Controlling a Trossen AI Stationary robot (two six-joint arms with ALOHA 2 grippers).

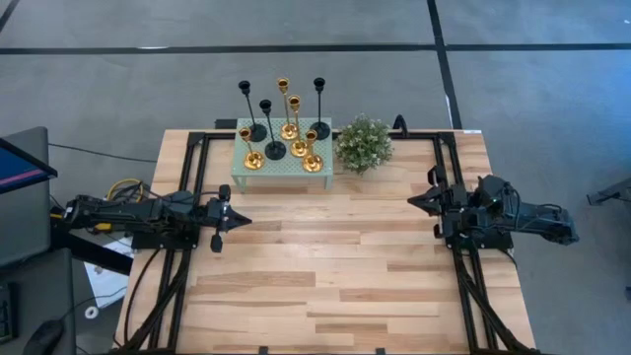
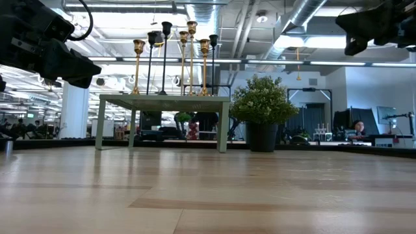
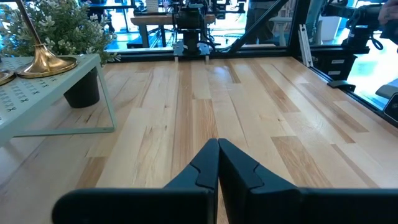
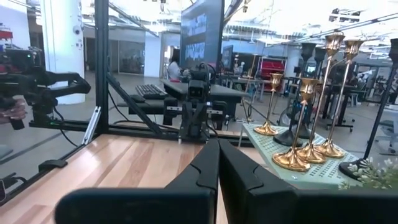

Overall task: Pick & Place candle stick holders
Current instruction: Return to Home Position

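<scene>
Both arms are held level and well above the wooden table (image 1: 325, 286), each drawn back toward its own side, well apart from the other. The left gripper (image 1: 243, 221) is pointed rightward from the left edge, and the right gripper (image 1: 413, 201) is pointed leftward from the right edge. In each wrist view the two dark fingers (image 3: 239, 168) are seen pressed together at their tips, with nothing gripped between them; the same is shown for the right arm's fingers (image 4: 239, 171). The seven candle stick holders (image 1: 293, 126) are stood upright in a cluster on the mint-green mesh-top table (image 1: 281, 172), which is placed at the far middle of the wooden table. Three black holders (image 1: 275, 148) and four gold holders (image 1: 312, 162) are mixed together there, with two gold ones nearest the front edge. A bushy potted plant (image 1: 364, 144) is set just beside the small table's right end. Neither gripper is near the holders.
</scene>
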